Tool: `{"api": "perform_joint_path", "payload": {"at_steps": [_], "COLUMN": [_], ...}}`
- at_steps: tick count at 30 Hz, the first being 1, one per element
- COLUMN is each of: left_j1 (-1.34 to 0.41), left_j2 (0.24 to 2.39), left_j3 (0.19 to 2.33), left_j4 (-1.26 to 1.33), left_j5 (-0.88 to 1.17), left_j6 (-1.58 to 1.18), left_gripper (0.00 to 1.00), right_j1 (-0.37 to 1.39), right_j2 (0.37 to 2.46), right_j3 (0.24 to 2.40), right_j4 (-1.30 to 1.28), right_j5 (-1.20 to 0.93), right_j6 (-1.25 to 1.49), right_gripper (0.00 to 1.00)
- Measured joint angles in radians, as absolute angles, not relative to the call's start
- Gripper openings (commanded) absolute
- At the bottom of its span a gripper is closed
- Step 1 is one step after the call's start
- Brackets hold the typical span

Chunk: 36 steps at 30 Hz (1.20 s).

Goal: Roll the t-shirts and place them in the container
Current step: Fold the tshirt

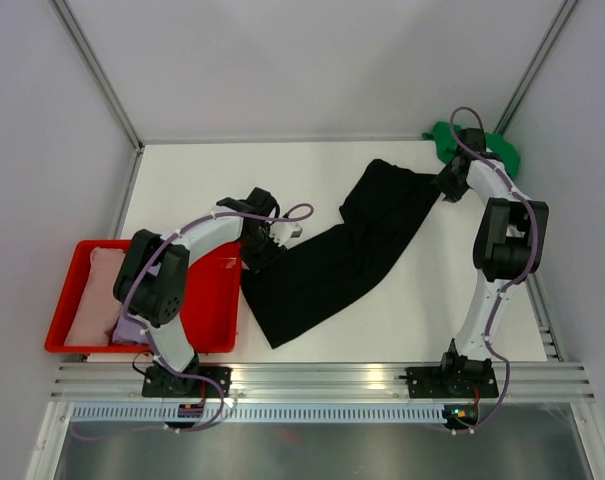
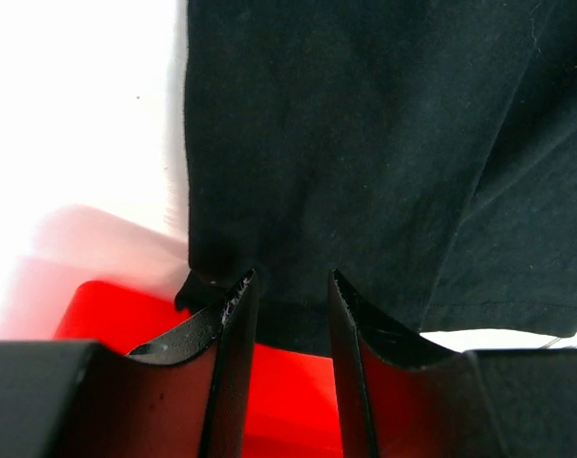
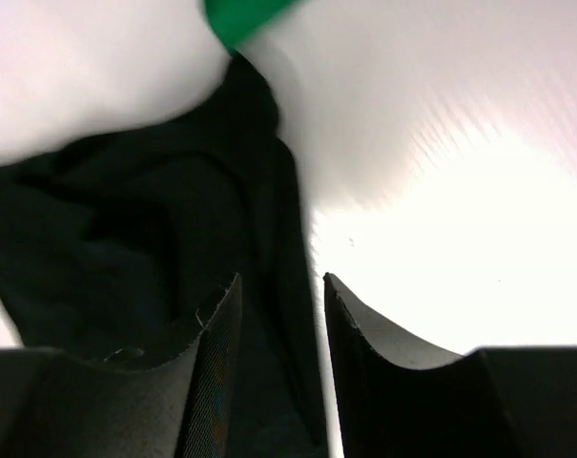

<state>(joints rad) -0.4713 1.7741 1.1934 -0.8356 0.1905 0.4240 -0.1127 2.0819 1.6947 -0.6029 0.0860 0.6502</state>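
Top view: large black cloth t-shirt lay diagonally mid-frame; bright green tee upper right; pale pink tee in red plastic tray, lower left.
Left wrist: left gripper stood parted at the black hem.
Right wrist: right gripper stood parted over black folds.

No readable text, label, brand, number or sign appears on anything in view.

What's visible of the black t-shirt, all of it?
The black t-shirt is plain soft cloth, lying rumpled in a diagonal band across the table, from beside the red tray up toward the green t-shirt. Its far end is bunched. The left gripper stands open at its near-left hem, the right gripper open over the bunched end.
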Motion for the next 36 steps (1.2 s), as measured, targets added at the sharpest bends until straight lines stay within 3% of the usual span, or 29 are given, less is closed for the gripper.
{"api": "perform_joint_path", "payload": {"at_steps": [3,5,7,10,18,21,23,27,30,36], "left_j1": [-0.477,-0.485,-0.498,-0.526,-0.626,-0.672,-0.699,-0.713,-0.712,-0.706], "left_j2": [1.774,1.774,1.772,1.763,1.728,1.728,1.728,1.726,1.705,1.608], "left_j3": [1.185,1.169,1.139,1.081,1.010,1.008,1.008,1.015,1.033,1.126], "left_j4": [-0.831,-0.822,-0.812,-0.821,-0.918,-0.938,-0.952,-0.987,-1.005,-1.033], "left_j5": [0.194,0.202,0.216,0.240,0.366,0.424,0.454,0.484,0.485,0.482], "left_j6": [0.424,0.424,0.424,0.426,0.462,0.469,0.469,0.468,0.469,0.468], "left_gripper": [0.42,0.42,0.42,0.42,0.43,0.44,0.45,0.47,0.50,0.51], "right_j1": [-0.117,-0.109,-0.105,-0.102,-0.080,-0.051,-0.029,-0.001,0.005,-0.009], "right_j2": [2.125,2.168,2.183,2.231,2.417,2.512,2.564,2.604,2.596,2.447], "right_j3": [1.650,1.649,1.665,1.718,1.991,2.136,2.211,2.268,2.265,2.118], "right_j4": [-0.594,-0.577,-0.561,-0.554,-0.537,-0.529,-0.509,-0.466,-0.458,-0.523], "right_j5": [0.056,0.027,0.008,-0.016,-0.077,-0.096,-0.102,-0.117,-0.110,-0.017], "right_j6": [0.659,0.662,0.670,0.694,0.789,0.836,0.866,0.895,0.868,0.749], "right_gripper": [0.47,0.41,0.26,0.14,0.06,0.08,0.15,0.42,0.50,0.53]}}
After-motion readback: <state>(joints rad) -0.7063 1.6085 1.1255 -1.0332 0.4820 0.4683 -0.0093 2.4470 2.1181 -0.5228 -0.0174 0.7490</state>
